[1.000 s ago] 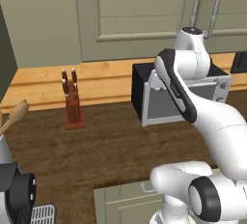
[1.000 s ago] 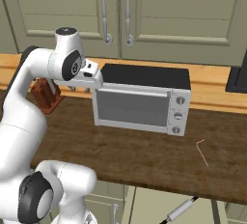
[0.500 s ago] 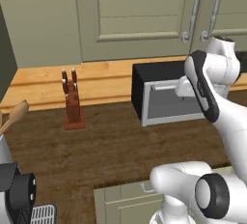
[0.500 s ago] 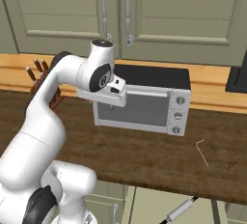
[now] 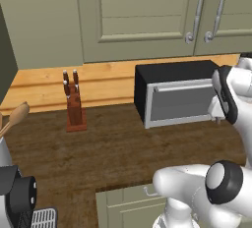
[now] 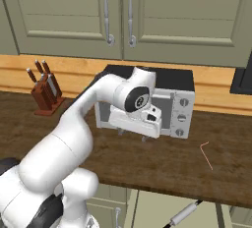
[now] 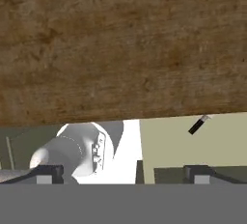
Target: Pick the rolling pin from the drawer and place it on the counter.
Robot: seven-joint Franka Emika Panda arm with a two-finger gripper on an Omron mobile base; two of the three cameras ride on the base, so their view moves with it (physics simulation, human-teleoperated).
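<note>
The rolling pin (image 6: 184, 214) lies in the open drawer (image 6: 157, 205) below the counter's front edge, a pale rod with dark ends. In the hand view one dark end of the rolling pin (image 7: 198, 125) shows over the drawer's pale floor (image 7: 193, 148). My gripper (image 6: 132, 135) hangs over the dark brown counter (image 6: 29, 128), in front of the microwave, with its fingers pointing down. The gripper (image 7: 123, 174) is open and holds nothing. It looks down over the counter's front edge.
A black and silver microwave (image 6: 170, 99) stands on the counter behind the hand. A knife block (image 5: 74, 106) stands to the left. A wooden spoon (image 5: 15, 116) juts in at the far left. A thin bent wire (image 6: 206, 154) lies on the right.
The arm has swung right from beside the knife block to the front of the microwave. The hand's jaws have opened wide.
</note>
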